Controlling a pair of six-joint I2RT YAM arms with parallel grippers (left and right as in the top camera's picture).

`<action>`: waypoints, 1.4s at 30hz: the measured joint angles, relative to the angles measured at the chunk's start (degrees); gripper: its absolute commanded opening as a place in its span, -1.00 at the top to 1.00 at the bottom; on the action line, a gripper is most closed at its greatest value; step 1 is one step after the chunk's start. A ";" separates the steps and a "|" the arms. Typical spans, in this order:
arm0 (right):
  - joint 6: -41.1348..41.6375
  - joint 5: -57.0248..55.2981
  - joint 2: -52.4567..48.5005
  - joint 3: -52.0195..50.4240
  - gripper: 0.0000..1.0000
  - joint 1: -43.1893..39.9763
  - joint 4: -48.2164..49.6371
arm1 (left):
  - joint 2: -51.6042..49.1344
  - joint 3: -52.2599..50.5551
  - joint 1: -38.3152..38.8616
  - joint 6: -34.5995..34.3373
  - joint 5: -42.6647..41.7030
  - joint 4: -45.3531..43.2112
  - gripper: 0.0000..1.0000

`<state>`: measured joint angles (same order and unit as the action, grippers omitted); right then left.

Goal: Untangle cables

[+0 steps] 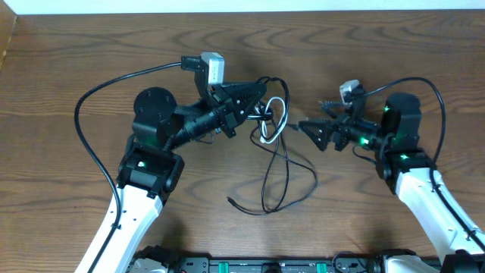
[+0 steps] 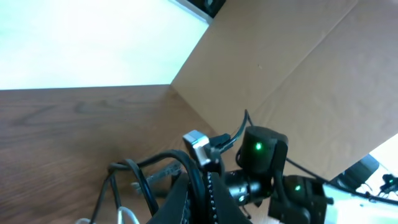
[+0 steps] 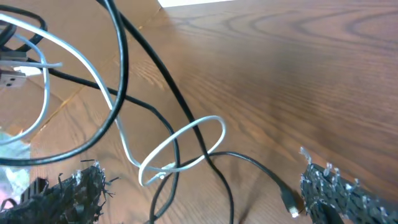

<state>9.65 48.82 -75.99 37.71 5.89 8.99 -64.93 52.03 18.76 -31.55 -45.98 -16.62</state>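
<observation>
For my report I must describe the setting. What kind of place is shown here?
Probably a robotics lab or test bench, not a home. A plain wooden table carries only two robot arms and a tangle of cables, and a cardboard panel stands at the table's edge like a makeshift wall.

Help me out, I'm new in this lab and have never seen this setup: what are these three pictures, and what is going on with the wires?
You see two robot arms at a wooden table. One picture looks down from above; the other two come from small cameras on each arm's wrist. Between the arms lies a tangle of thin cables, black ones plus one white cable, which the arms should separate. The left gripper is shut on the cables, lifting part of the bundle, while the rest trails onto the table. The right gripper stands open beside the tangle, holding nothing. In its wrist picture, its two rough dark fingers frame the white loop.
</observation>
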 measured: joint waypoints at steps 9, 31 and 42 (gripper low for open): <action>3.13 -10.25 -0.04 0.00 -0.98 6.21 0.61 | 0.00 0.00 0.00 -5.31 0.02 -4.61 0.85; 20.06 -16.70 -5.88 0.00 -0.98 8.22 15.39 | 0.02 0.00 0.00 -14.10 -0.24 -5.55 0.85; 21.05 -16.28 -7.48 0.00 -0.99 12.24 18.29 | 0.00 0.00 0.00 -14.58 -0.26 -5.51 0.85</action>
<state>30.70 32.53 -83.46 37.71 18.13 27.29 -64.93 52.03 18.76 -46.13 -46.24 -22.13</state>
